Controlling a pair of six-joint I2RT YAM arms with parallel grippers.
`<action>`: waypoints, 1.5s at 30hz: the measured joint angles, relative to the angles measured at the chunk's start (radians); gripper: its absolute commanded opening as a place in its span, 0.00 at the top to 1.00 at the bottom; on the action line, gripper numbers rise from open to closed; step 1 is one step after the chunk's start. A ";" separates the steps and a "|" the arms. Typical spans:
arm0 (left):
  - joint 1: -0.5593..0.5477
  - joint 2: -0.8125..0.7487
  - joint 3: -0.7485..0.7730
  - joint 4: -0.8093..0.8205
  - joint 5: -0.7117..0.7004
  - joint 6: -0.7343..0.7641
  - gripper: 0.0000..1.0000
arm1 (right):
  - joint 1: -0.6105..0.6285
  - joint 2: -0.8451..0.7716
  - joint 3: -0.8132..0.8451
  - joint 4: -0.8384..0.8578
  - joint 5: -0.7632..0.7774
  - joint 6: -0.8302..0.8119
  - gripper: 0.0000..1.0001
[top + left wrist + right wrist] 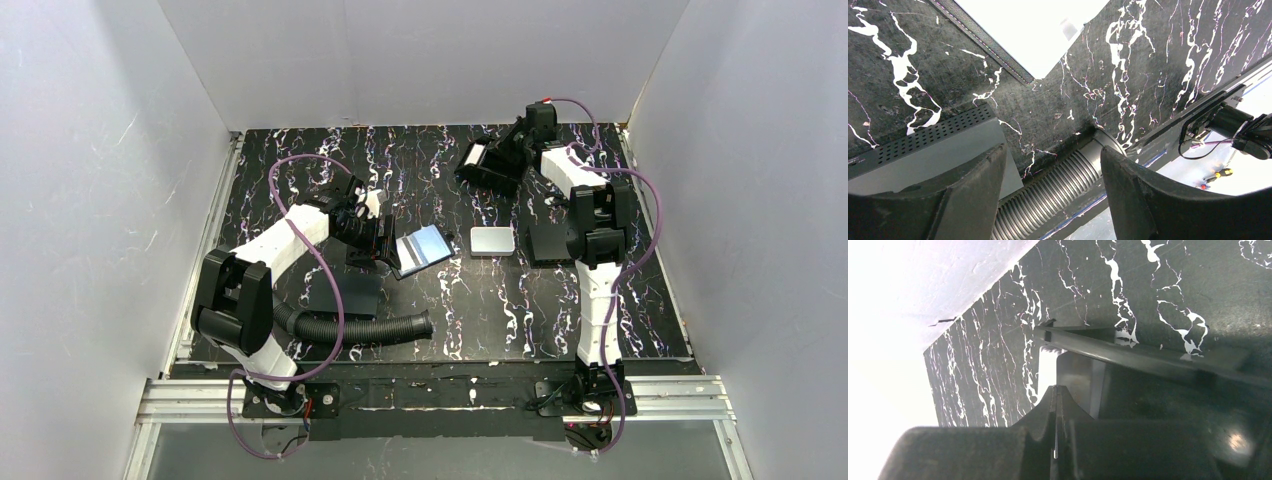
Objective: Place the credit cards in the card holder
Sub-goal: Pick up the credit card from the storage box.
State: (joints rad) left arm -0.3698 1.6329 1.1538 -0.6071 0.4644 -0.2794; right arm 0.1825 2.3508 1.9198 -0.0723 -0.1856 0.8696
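**Card may skid the holder instead of seating**

The right tool (1055, 390) is clamped shut. A thin pale sliver shows between its fingers, possibly a card's edge, but I cannot tell. It sits at a black box (492, 168), which lies open near the far edge of the tabletop (500, 300), right of middle. A pale card (475, 155) shows at the box's left end.

Nothing braces the holder, so I judge a push could slide it along rather than seat the card. Pulling away could also drag it.

The left tool (383, 243) stands open and empty just beside the open card (425, 248) holder near the tabletop's middle. A careless sweep could knock that holder.

Count:
- one open black box
- one open card holder with a blue and white inside
- one pale card at the box
- one silver-grey case (492, 241)
- two black pads, the left pad (345, 297) and the right pad (550, 243)
- one corrugated hose (370, 328)
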 measured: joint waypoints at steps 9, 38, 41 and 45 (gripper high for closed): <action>0.000 0.000 0.000 0.000 0.000 0.000 0.34 | 0.000 -0.007 0.001 -0.037 0.001 -0.005 0.99; -0.003 0.000 0.101 -0.028 0.034 -0.018 0.30 | -0.023 -0.215 -0.019 -0.097 -0.022 -0.217 0.99; 0.022 -0.001 0.151 -0.030 0.084 -0.045 0.29 | -0.026 -0.251 -0.020 -0.099 -0.072 -0.249 0.99; 0.088 -0.012 0.185 0.030 0.200 -0.133 0.27 | -0.031 -0.322 -0.062 -0.089 -0.196 -0.263 0.99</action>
State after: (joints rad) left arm -0.2821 1.6205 1.3384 -0.5769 0.6647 -0.4120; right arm 0.1512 2.0293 1.8581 -0.1616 -0.3817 0.6061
